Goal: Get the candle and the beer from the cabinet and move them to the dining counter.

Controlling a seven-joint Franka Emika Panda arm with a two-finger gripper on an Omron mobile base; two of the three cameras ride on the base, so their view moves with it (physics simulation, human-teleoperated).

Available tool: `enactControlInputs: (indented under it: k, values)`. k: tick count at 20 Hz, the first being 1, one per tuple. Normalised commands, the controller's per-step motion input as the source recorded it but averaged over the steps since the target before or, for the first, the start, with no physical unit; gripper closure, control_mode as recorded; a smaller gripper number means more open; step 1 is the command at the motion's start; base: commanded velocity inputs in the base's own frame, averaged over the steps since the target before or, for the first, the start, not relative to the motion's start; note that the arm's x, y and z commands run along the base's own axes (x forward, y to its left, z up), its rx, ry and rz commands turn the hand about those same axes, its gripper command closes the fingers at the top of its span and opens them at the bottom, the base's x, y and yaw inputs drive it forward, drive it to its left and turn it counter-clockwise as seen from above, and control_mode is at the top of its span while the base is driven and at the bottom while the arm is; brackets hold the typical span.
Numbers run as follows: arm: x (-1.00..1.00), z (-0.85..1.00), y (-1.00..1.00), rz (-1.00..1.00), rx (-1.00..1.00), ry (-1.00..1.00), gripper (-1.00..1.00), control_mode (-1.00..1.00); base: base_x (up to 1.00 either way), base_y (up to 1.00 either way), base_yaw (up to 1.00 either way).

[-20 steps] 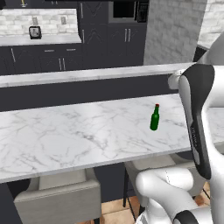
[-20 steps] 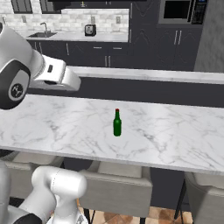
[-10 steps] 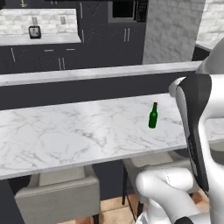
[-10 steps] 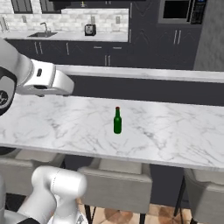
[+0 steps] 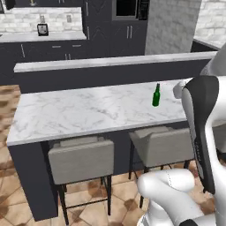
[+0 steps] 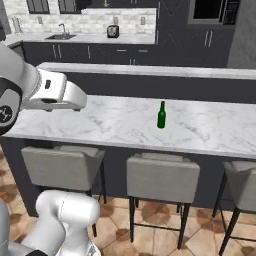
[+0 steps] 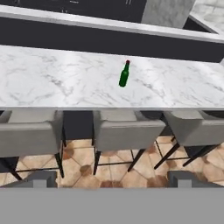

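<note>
The beer [image 5: 156, 96] [image 6: 161, 115] [image 7: 124, 74], a small dark-green bottle with a red cap, stands upright and alone on the white marble dining counter [image 5: 79, 112] [image 6: 115, 127] [image 7: 57, 78]. My gripper [image 7: 112, 179] hangs well back from the counter, above stool height, and faces the bottle. It is open: its two fingertips [image 7: 42, 178] stand wide apart with nothing between them. My white forearm [image 6: 57, 95] reaches in from the left in the right base view. The candle and the cabinet are out of view.
Beige stools [image 5: 81, 161] [image 6: 162, 177] [image 7: 122, 129] are tucked under the counter's near edge, on a brown tiled floor. A dark raised ledge [image 5: 110, 66] runs behind the counter. Farther back is a worktop with a toaster [image 6: 113, 31] and a sink [image 6: 62, 36].
The whole picture has shifted: the base has backed away from the counter, so stools and floor now show. My arm is held about as before. The bottle stays put.
</note>
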Motion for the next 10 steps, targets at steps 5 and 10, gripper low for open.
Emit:
enactControlInputs:
  k: [5,10]
  values:
    - [0.0,0.0,0.0,0.0,0.0,0.0,-1.0,1.0,-0.46,1.0,0.0]
    - [0.0,0.0,0.0,0.0,0.0,0.0,-1.0,1.0,-0.05,1.0,0.0]
